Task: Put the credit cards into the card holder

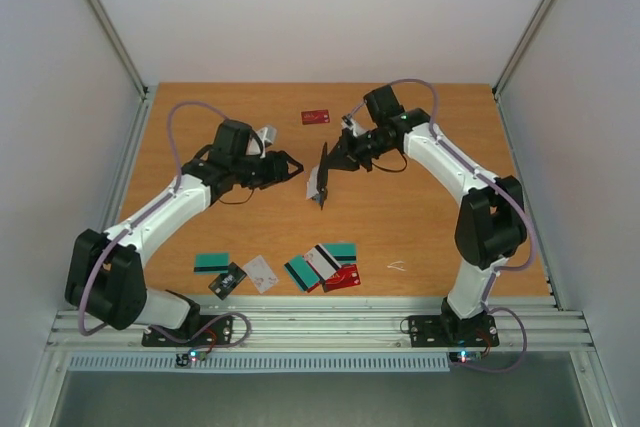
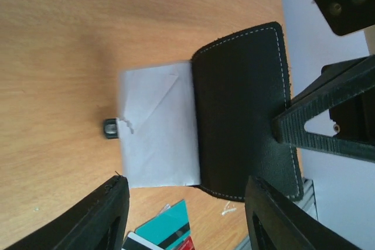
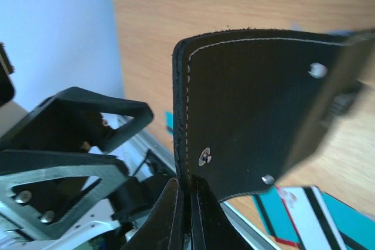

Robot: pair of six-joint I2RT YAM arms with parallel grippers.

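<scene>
- Near edge of the table: the cards are spread in a loose row, teal, white, red and one dark, some overlapping; none is gripped
- Mid table: the holder is held up off the surface and hangs open, with both the black flap and the pale inside panel showing
- The right gripper is clamped on the edge of the holder's flap; in the right wrist view its fingers are seen pressed together on the stitched rim
- The left gripper is placed just beside the holder, jaws apart, with nothing held; in the left wrist view its fingers frame the pale panel without touching it
- Whether any card is already inside cannot be told
- Far side: one red card lies alone, well apart from the row
- Step judged: the holder is being presented open, and no card is being loaded yet
- The next move is judged to call for a card to be fetched from the near row by the left gripper while the holder is held steady; a thin card lying flat may have to be tipped at one edge before it can be gripped, and then lined up with the pocket mouth
</scene>
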